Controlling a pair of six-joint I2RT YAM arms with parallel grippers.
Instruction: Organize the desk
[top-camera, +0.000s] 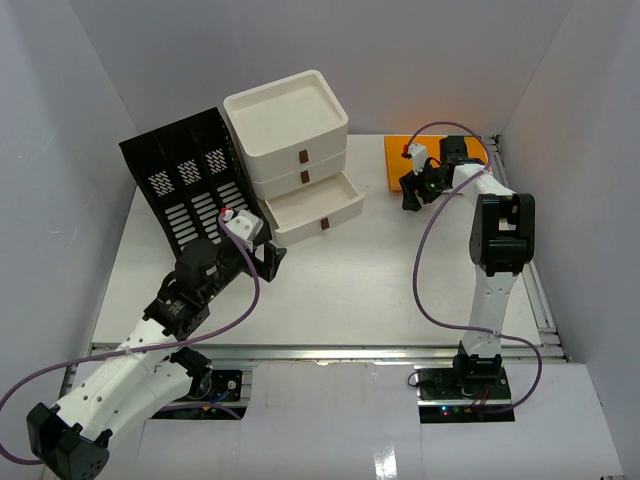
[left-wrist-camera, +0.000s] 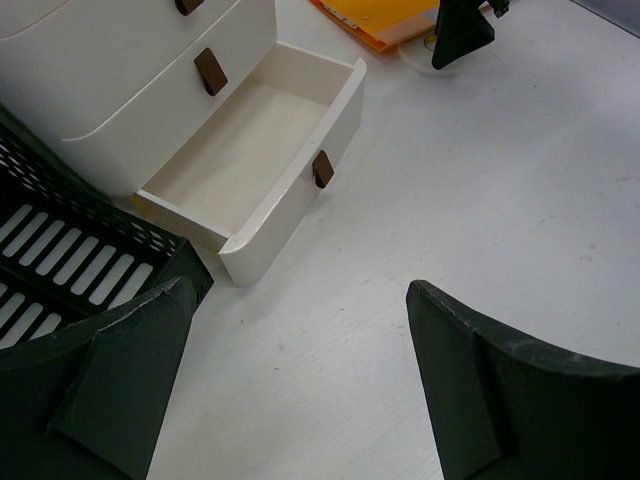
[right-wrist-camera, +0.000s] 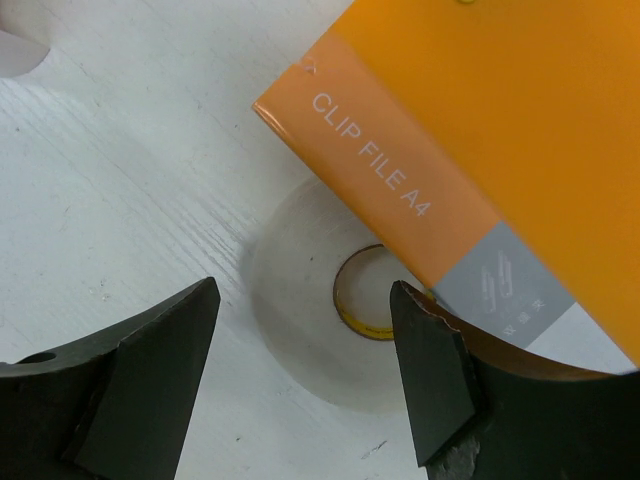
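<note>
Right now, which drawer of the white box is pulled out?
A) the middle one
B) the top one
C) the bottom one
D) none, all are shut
C. The bottom drawer of the white box stands pulled out with its bare inside showing, while the rest of the box front sits flush.

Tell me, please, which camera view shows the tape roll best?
The right wrist view: the tape roll lies large and close between the open fingers, partly under the orange file. The left wrist view shows only a distant sliver; in the top view the right gripper hides it.
</note>
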